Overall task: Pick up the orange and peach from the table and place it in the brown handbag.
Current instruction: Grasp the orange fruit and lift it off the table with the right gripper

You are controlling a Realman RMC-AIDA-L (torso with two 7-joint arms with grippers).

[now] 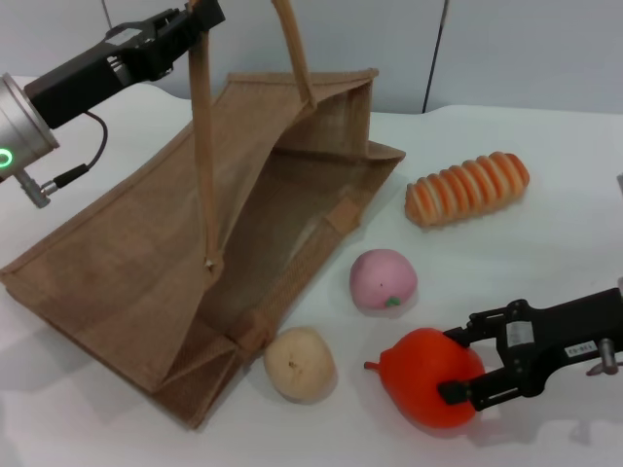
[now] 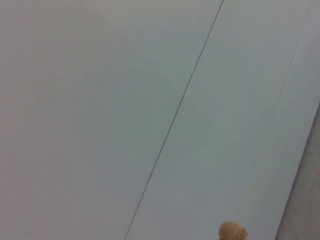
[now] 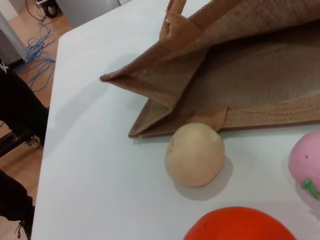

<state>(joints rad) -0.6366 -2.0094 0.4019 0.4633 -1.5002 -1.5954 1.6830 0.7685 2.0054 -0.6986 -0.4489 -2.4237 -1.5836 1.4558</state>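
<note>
The orange (image 1: 423, 379) lies on the white table at the front right, and its top shows in the right wrist view (image 3: 240, 225). My right gripper (image 1: 459, 365) is open around the orange's right side, one finger on each flank. The peach (image 1: 383, 277) sits just behind the orange and shows in the right wrist view (image 3: 306, 160). The brown handbag (image 1: 127, 263) lies on its side with its mouth open toward the fruit, also in the right wrist view (image 3: 260, 75). My left gripper (image 1: 195, 17) is up at the far left, shut on one handle and holding it taut.
A beige round fruit (image 1: 300, 363) rests against the bag's front corner, left of the orange (image 3: 195, 154). A striped bread loaf (image 1: 467, 188) lies at the back right. The left wrist view shows only a wall and a scrap of handle (image 2: 232, 232).
</note>
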